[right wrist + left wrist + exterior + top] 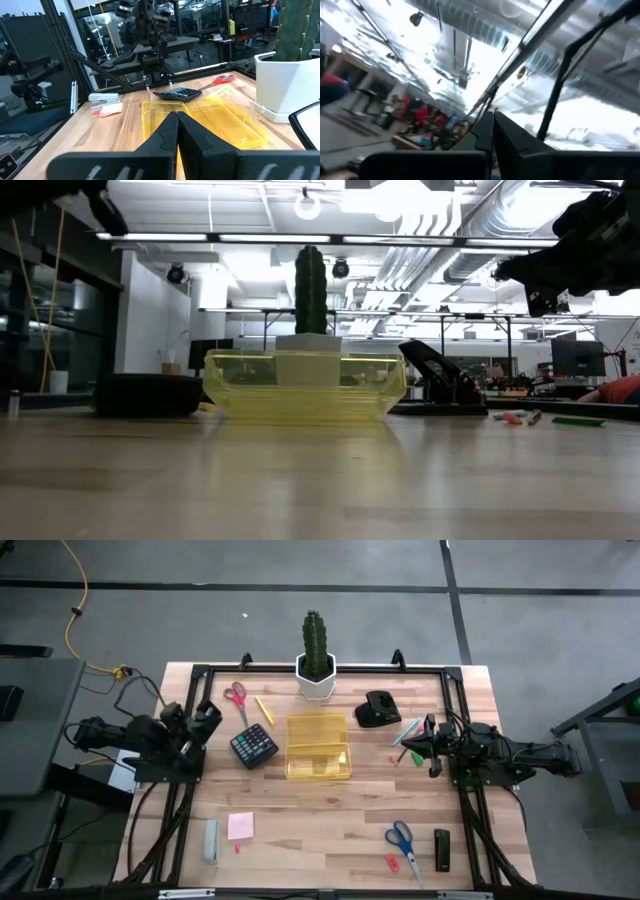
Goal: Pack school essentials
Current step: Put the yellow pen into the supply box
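The school essentials lie spread over the wooden table. Red-handled scissors (236, 695) and a yellow pencil (263, 708) are at the far left. A pink sticky-note pad (240, 826) lies at the near left, blue-handled scissors (401, 837) at the near right, and green and red pens (408, 733) at the right. An open yellow see-through case (318, 747) rests flat in the middle. My left gripper (210, 716) is shut and empty at the left edge, tipped upward (492, 134). My right gripper (430, 745) is shut, level and empty at the right edge, pointing at the case (177, 131).
A green cactus in a white pot (316, 665) stands at the far edge behind the case. A calculator (253, 746) lies left of the case, with a black hole punch (378, 708) at the far right. A grey stapler (211, 840) and a black piece (442, 849) lie near the front edge.
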Available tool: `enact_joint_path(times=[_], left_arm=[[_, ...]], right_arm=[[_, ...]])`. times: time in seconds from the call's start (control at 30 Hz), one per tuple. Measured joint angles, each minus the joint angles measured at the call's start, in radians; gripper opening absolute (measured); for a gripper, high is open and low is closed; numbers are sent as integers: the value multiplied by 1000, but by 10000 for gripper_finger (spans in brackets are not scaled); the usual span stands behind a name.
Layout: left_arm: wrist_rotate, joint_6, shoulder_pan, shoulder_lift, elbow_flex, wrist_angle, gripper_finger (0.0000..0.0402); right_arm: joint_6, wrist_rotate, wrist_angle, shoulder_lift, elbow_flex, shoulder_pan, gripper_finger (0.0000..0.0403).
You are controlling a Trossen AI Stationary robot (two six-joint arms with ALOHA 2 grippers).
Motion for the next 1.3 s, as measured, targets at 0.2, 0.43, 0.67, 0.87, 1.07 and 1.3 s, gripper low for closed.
enact_joint_path(times=[0.2, 0.43, 0.67, 0.87, 1.07, 1.3], left_arm=[[-37, 36, 0, 257, 269, -317, 0], [-50, 21, 0, 375, 397, -372, 0], [-127, 21, 0, 377, 397, -368, 0], [-126, 45, 0, 376, 397, -370, 0], [-121, 48, 0, 376, 396, -426, 0], [-63, 74, 39, 393, 396, -428, 0]], right_arm=[[0, 0, 0, 0, 0, 0, 0], [0, 0, 0, 0, 0, 0, 0], [105, 0, 42, 0, 0, 0, 0], [534, 182, 475, 0, 0, 0, 0], [430, 360, 675, 25, 30, 0, 0], [246, 199, 592, 227, 236, 0, 0]])
